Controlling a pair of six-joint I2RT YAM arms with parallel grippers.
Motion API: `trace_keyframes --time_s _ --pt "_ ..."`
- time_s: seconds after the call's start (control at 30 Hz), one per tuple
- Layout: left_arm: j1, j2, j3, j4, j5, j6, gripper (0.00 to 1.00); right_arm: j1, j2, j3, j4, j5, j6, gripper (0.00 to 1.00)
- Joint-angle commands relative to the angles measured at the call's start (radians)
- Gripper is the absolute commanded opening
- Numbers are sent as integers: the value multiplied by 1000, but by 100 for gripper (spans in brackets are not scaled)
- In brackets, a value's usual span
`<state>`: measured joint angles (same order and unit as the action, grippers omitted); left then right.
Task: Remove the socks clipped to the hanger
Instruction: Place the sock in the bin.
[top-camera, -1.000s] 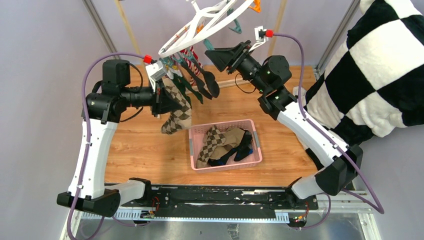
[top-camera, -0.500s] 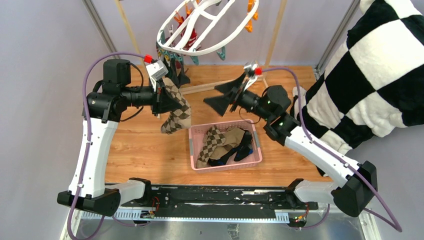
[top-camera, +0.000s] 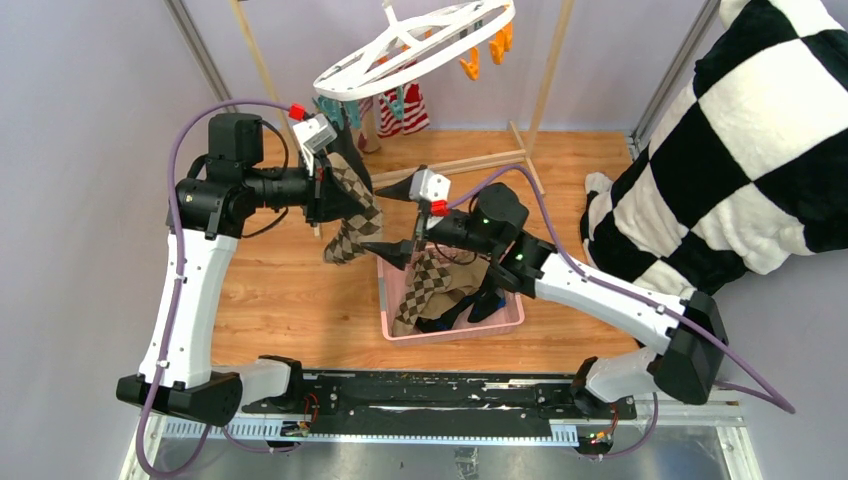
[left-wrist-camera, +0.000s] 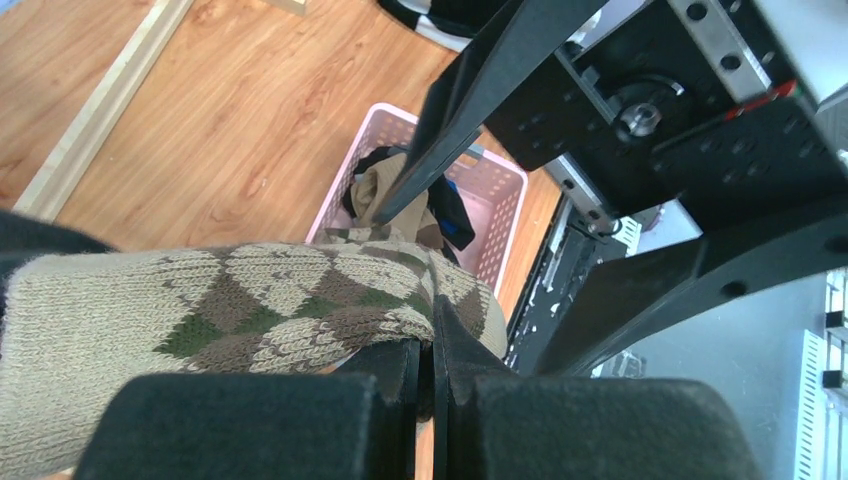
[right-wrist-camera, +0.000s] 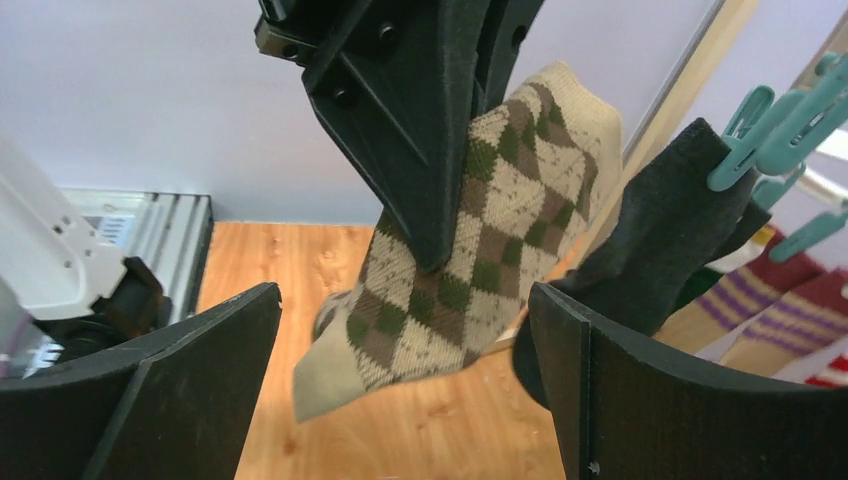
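The white oval hanger (top-camera: 415, 45) hangs at the top with orange and teal clips. Red-and-white striped socks (top-camera: 400, 112) and a dark sock (top-camera: 350, 150) still hang from it. My left gripper (top-camera: 335, 200) is shut on a brown argyle sock (top-camera: 352, 225) that dangles left of the basket; the left wrist view shows the jaws (left-wrist-camera: 430, 350) pinching the sock (left-wrist-camera: 250, 300). My right gripper (top-camera: 395, 222) is open, empty, facing that sock. In the right wrist view its jaws (right-wrist-camera: 400, 380) frame the argyle sock (right-wrist-camera: 470, 260), with the dark sock (right-wrist-camera: 670, 210) under a teal clip (right-wrist-camera: 745, 135).
A pink slotted basket (top-camera: 510, 320) holds another argyle sock (top-camera: 425, 285), a tan one and a black-and-blue one. The wooden rack frame (top-camera: 450, 167) crosses the floor behind. A big black-and-white checkered cloth (top-camera: 750, 130) fills the right side.
My right arm has swung down from beside the hanger and leftward over the basket, jaws open towards the argyle sock. The hanger has swung back and levelled. My left gripper has held still.
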<state>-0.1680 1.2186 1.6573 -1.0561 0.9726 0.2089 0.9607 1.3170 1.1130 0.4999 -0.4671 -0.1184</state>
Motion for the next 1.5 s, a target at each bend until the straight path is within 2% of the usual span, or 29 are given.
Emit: trace_keyframes --time_s 0.0,0.07,0.13,0.2,0.23,0.27,0.37,0.4,0.43,0.5,0.53,0.73,0.93,1.13,1.27,1.3,1.47 --pt "-7 6 34 -7 13 -38 0 40 68 90 -26 -29 -184 100" --pt "-7 10 36 -6 11 -43 0 56 88 101 -31 -26 -205 97" --pt "-7 13 38 -5 11 -48 0 67 99 105 -39 -22 -213 90" --pt "-7 13 42 -5 9 -53 2 70 101 105 -54 -27 -212 75" --pt "-7 13 44 -6 4 -57 6 71 98 105 -63 -29 -210 63" --pt "-7 14 47 -5 0 -59 13 70 95 106 -76 -28 -205 49" --pt "-7 17 57 -6 -19 -71 45 70 71 97 -113 -9 -187 9" --pt "-7 16 59 -5 -32 -75 58 68 58 86 -123 3 -180 2" --pt "-7 13 60 -5 -47 -76 68 68 44 73 -134 18 -176 0" --pt "-7 -1 62 -5 -81 -71 91 67 10 38 -160 49 -168 0" --pt "-6 -8 62 -5 -104 -66 99 64 -7 20 -173 65 -159 0" --pt "32 -62 20 -5 -202 -45 100 2 -106 -91 -308 127 18 0" --pt "194 -72 -96 -5 -176 -8 100 -120 -156 -284 -376 155 332 0" --pt "343 -32 -185 -7 -147 39 100 -252 -178 -465 -455 327 476 0" --pt "379 -28 -221 -7 -149 71 100 -257 -159 -497 -584 569 491 0" --pt "385 -33 -230 -7 -150 76 100 -258 -153 -497 -607 603 495 3" --pt "421 -32 -262 -7 -144 80 100 -258 -180 -393 -764 624 448 52"
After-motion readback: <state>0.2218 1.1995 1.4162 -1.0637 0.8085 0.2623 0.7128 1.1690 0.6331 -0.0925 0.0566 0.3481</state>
